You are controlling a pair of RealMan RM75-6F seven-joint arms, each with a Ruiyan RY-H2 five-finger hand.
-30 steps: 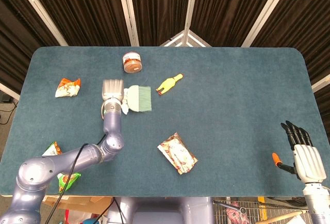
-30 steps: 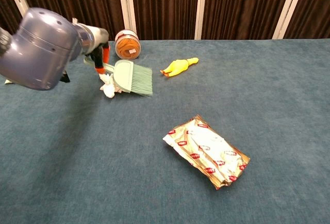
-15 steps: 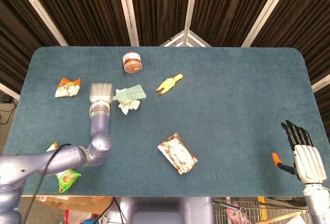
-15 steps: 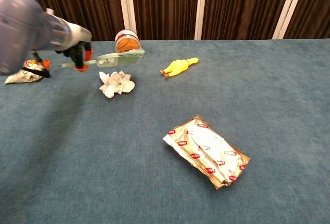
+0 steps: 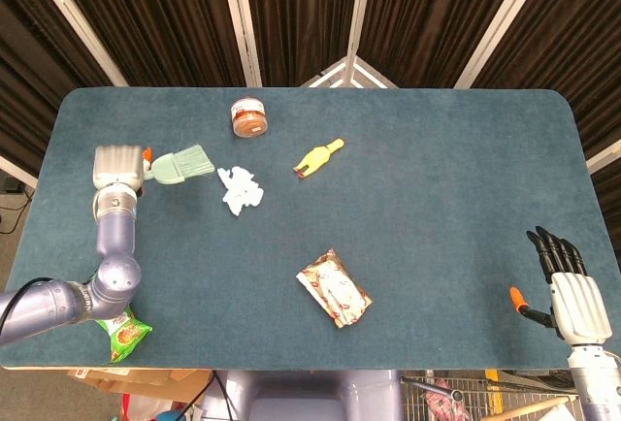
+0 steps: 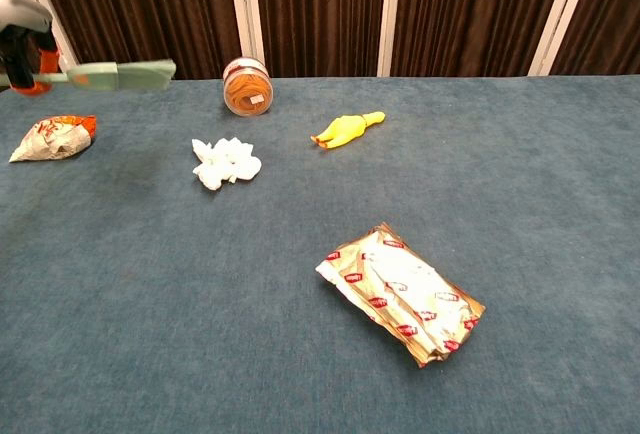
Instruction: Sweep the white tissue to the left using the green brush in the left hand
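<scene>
From the head view, my left hand [image 5: 118, 167] grips the green brush [image 5: 181, 163], its bristles pointing toward the white tissue [image 5: 240, 189], which lies apart, beyond them. My right hand [image 5: 572, 290] rests with fingers straight, together, holding nothing. Chest view: brush [image 6: 115, 73] hovers up-left of the tissue [image 6: 226, 162].

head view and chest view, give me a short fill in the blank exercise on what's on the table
1. The left hand holds the green ____ off the table.
2. The white tissue lies between the brush and the yellow rubber ____.
3. The round jar stands ____ the tissue, nearer the curtain.

Missing words: brush; chicken; behind
</scene>
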